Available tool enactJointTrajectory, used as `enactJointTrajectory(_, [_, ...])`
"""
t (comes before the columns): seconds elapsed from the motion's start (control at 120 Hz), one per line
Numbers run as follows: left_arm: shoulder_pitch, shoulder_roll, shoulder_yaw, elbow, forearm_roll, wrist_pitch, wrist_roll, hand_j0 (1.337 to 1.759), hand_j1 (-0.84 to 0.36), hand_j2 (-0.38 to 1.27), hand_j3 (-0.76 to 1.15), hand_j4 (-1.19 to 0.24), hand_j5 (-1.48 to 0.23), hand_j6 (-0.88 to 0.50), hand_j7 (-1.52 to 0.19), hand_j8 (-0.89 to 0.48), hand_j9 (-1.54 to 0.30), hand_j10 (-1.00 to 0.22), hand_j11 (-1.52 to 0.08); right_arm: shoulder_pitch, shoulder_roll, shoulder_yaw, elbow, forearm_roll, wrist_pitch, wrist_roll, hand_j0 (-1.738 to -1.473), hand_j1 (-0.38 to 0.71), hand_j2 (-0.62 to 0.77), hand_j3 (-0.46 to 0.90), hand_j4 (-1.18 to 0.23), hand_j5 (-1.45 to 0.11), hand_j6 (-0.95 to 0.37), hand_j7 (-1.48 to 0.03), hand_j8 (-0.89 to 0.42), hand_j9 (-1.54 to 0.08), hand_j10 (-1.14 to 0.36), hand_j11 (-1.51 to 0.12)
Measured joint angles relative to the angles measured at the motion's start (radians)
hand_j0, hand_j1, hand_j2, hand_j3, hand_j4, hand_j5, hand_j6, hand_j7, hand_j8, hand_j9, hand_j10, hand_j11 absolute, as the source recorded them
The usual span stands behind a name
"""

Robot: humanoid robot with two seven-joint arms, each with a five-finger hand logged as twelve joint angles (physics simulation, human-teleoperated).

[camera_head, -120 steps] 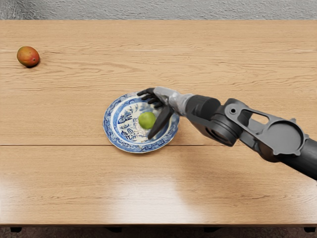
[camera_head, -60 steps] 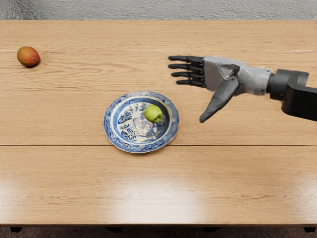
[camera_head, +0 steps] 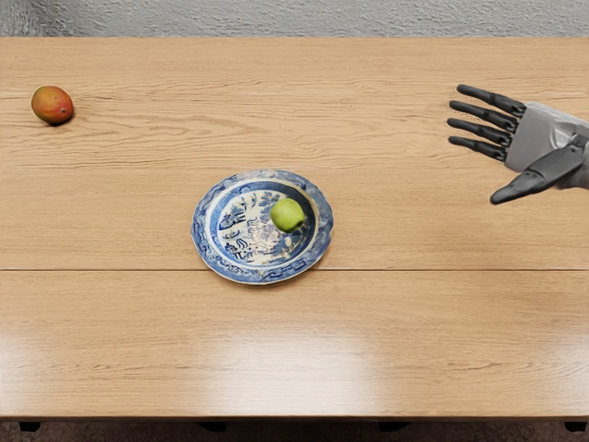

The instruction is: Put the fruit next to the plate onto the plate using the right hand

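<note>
Sitting on the plate (camera_head: pixel 201 226) is green fruit (camera_head: pixel 288 215) — mango (camera_head: pixel 52 104) well apart.

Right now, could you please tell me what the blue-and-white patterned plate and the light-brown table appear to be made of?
The round blue-and-white patterned plate looks like glazed ceramic, perhaps porcelain: blue painted motifs on white, a scalloped rim. The light-brown table looks like varnished wood: running grain, a plank seam, soft glare near the front edge.

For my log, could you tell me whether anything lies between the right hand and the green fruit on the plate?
Nothing visible does. Only table surface separates the open right hand from the green fruit, which sits on the plate. The reddish fruit lies far off at the back left.
</note>
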Motion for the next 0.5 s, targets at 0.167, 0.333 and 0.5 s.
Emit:
enactJointTrajectory(0.167, [0.000,0.000,-0.001,0.000,0.000,-0.001,0.000,1.658,0.35,0.00,0.00,0.00,0.00,0.00,0.00,0.00,0.00,0.00,0.00,-0.032,-0.011,0.045,-0.032,0.003,0.000,0.000,-1.658,-0.32,0.00,0.00,-0.02,-0.03,-0.02,-0.03,-0.02,-0.03,-0.02,-0.03])
enactJointTrajectory(0.333, [0.000,0.000,-0.001,0.000,-0.001,-0.004,0.000,1.658,0.35,0.00,0.00,0.00,0.00,0.00,0.00,0.00,0.00,0.00,0.00,-0.040,-0.018,0.057,-0.053,0.004,0.000,0.000,-1.658,-0.32,0.00,0.00,-0.02,-0.03,-0.02,-0.03,-0.02,-0.03,-0.02,-0.03])
enactJointTrajectory(0.5, [0.002,0.000,0.000,0.000,0.000,-0.005,0.000,1.658,0.35,0.00,0.00,0.00,0.00,0.00,0.00,0.00,0.00,0.00,0.00,-0.040,-0.018,0.059,-0.058,0.005,0.000,0.000,-1.658,-0.32,0.00,0.00,-0.02,-0.03,-0.02,-0.03,-0.02,-0.03,-0.02,-0.03])
